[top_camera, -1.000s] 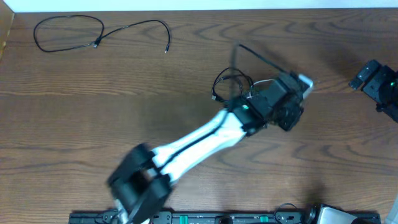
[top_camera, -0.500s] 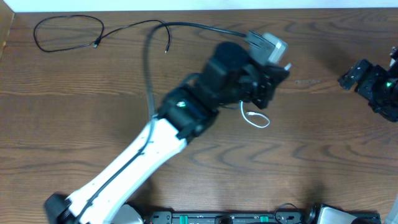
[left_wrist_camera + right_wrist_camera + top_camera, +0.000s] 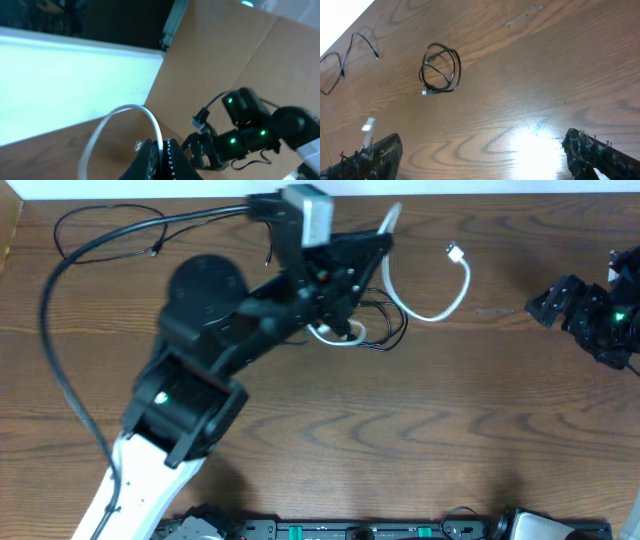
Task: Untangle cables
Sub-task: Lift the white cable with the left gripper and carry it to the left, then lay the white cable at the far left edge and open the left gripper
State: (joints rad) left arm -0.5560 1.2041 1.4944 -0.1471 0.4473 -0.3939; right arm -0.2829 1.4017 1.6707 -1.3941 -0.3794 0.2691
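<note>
My left gripper [image 3: 378, 242] is raised above the table and shut on the white cable [image 3: 430, 317]. The cable hangs from the jaws in a loop, with its plug [image 3: 453, 252] to the right. In the left wrist view the jaws [image 3: 161, 152] pinch the white cable [image 3: 152, 122]. A black cable coil [image 3: 398, 328] lies on the table under the left arm, partly hidden; it also shows in the right wrist view [image 3: 440, 70]. A second black cable [image 3: 100, 230] lies spread at the far left, also seen in the right wrist view [image 3: 350, 47]. My right gripper [image 3: 560, 300] is open and empty at the right edge.
The raised left arm [image 3: 200, 350] covers much of the table's left middle, with its thick black cable [image 3: 60, 310] arcing to the left. A white wall edge [image 3: 500, 188] runs along the table's far side. The right arm [image 3: 250, 130] shows in the left wrist view.
My left arm has risen and swung left and toward the far edge, holding the white cable. The white cable has come out of the coil and now trails to the right.
</note>
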